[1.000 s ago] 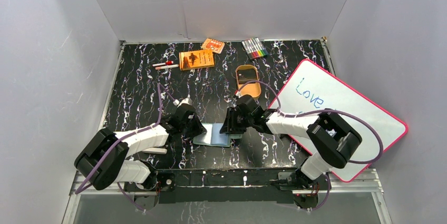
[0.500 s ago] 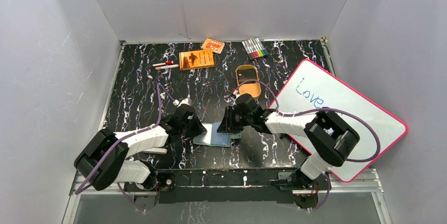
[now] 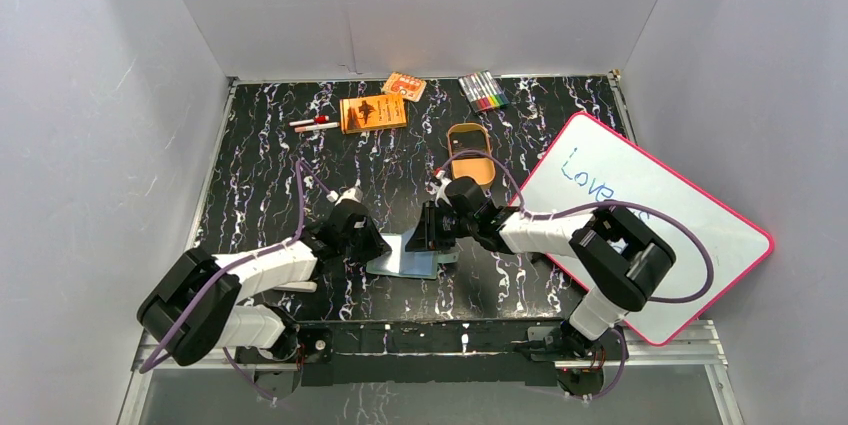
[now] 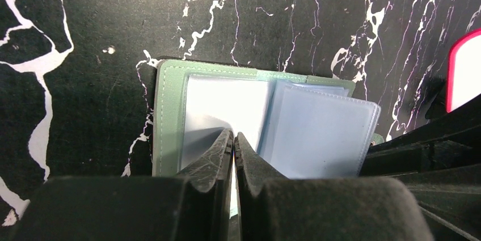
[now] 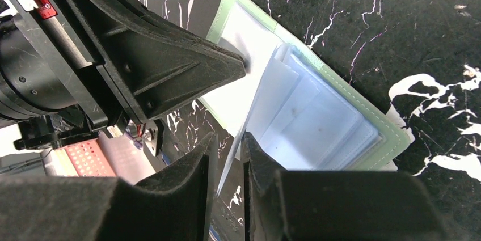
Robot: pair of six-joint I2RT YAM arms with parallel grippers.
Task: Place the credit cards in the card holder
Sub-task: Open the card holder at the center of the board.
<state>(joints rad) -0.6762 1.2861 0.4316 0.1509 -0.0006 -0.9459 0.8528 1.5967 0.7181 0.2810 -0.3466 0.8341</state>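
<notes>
**Item: card holder, open on counter, both tools engaged**

**Location.** The card holder (image 4: 168,117) lies opened flat on the black marbled counter (image 3: 258,177), near the front edge and between the two arms. Its green cover faces down and its pale sleeves face up. No credit cards can be made out in any view, and neither tool carries one.

**Left tool** (image 4: 233,140). The jaws are closed tip to tip. The point appears to press on the left inner panel of the holder, pinning it.

**Right tool** (image 5: 229,142). The jaws are narrow, a little apart, and astride the edge of a clear sleeve (image 5: 271,98) raised from the holder. A firm clamp is not evident.

**Arm pose.**
- The left arm runs low from its near-left base, with the forearm slanting right and the wrist pitched down onto the holder.
- The right arm has its elbow out over the whiteboard (image 3: 668,207). Its forearm reaches left and its wrist is also pitched down.
- The two tools stand just beside each other.

**Hazards (judged).**
- The thin sleeve may slip from the narrow jaws or crease under pull.
- Lifting the sleeve could drag the holder if the left pin rides off the panel.
- With the tools this close, a small sideways move risks a knock.
- Releasing either tool to fetch a card may let the sleeves fall closed.
</notes>
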